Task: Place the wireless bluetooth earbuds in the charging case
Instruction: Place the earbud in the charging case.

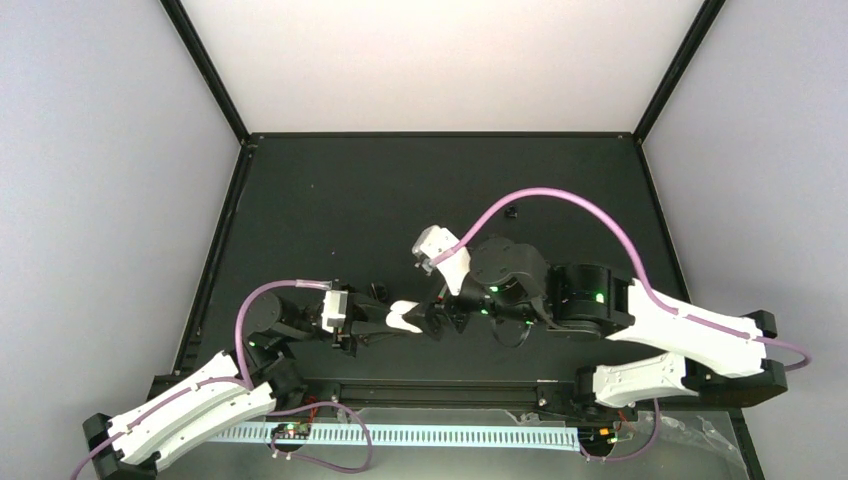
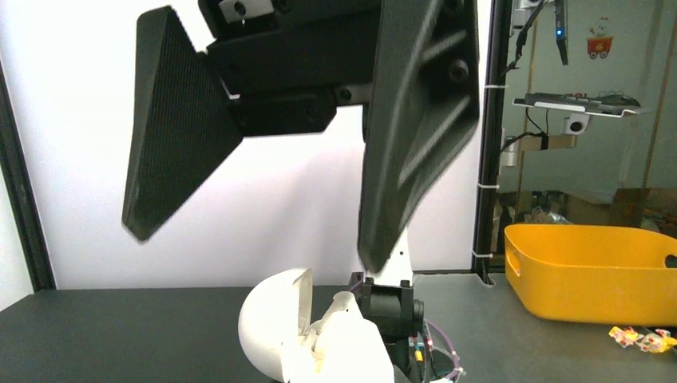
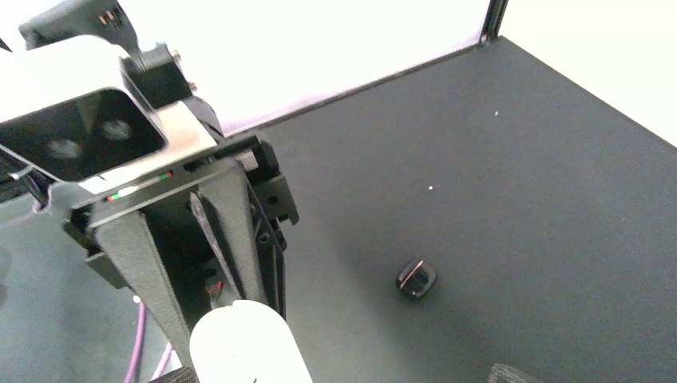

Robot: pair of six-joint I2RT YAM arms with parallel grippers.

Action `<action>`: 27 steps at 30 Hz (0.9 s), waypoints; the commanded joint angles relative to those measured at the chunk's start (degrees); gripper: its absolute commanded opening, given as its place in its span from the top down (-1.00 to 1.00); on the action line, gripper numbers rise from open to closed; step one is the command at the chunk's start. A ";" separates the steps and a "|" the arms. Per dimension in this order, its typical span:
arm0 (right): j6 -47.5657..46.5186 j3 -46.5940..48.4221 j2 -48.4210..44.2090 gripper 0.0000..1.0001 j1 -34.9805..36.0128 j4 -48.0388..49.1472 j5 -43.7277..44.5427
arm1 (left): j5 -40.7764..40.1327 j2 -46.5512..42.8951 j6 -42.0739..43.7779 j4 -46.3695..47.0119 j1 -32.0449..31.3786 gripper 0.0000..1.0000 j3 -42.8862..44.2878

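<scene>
The white charging case [image 1: 405, 317] hangs a little above the dark table near the front, with my left gripper [image 1: 383, 324] shut on it. In the left wrist view the case [image 2: 275, 323] stands open, its lid swung left, and a small white curled piece [image 2: 344, 307], apparently one of the earbuds, sits in its lower half. My right gripper [image 1: 447, 318] stands open just right of the case, its two black fingers [image 2: 411, 144] spread wide above it. In the right wrist view the case [image 3: 239, 343] shows at the bottom, held by the left fingers [image 3: 239, 231]. I see no other earbud.
A small black squarish bit [image 3: 416, 279] lies on the table [image 1: 330, 200] beyond the grippers, and another black bit [image 1: 511, 211] lies further back. Black frame posts edge the table. A yellow bin [image 2: 591, 271] stands off the table to the right.
</scene>
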 commanded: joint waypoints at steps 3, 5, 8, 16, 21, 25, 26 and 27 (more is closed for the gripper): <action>-0.03 1.92 -5.66 -0.91 -0.52 0.94 2.81 | -0.35 -0.93 -0.30 1.44 -0.50 0.97 1.60; 0.28 0.54 -6.23 -0.91 -0.84 -0.01 4.12 | -0.40 -0.96 -0.30 1.53 -0.48 0.97 1.69; 1.30 -1.79 -6.46 -0.91 -0.96 -0.52 4.27 | -0.39 -1.01 -0.36 1.70 -0.46 0.97 1.93; 2.62 -5.24 -6.64 -0.91 -0.96 -0.46 3.74 | -0.46 -1.32 -0.64 1.96 -0.48 0.97 2.39; 2.77 -5.89 -6.26 -0.91 -1.00 -0.55 2.80 | -0.58 -1.51 -0.79 2.21 -0.46 0.97 2.48; 2.74 -6.02 -5.72 -0.91 -0.96 -0.82 2.52 | -0.53 -1.60 -1.00 2.44 -0.50 0.97 2.48; 2.69 -6.03 -5.41 -0.91 -0.96 -0.87 2.22 | -0.58 -1.69 -1.08 2.55 -0.46 0.97 2.48; 2.66 -5.98 -5.14 -0.91 -0.97 -0.91 1.96 | -0.56 -1.64 -1.09 2.65 -0.46 0.97 2.56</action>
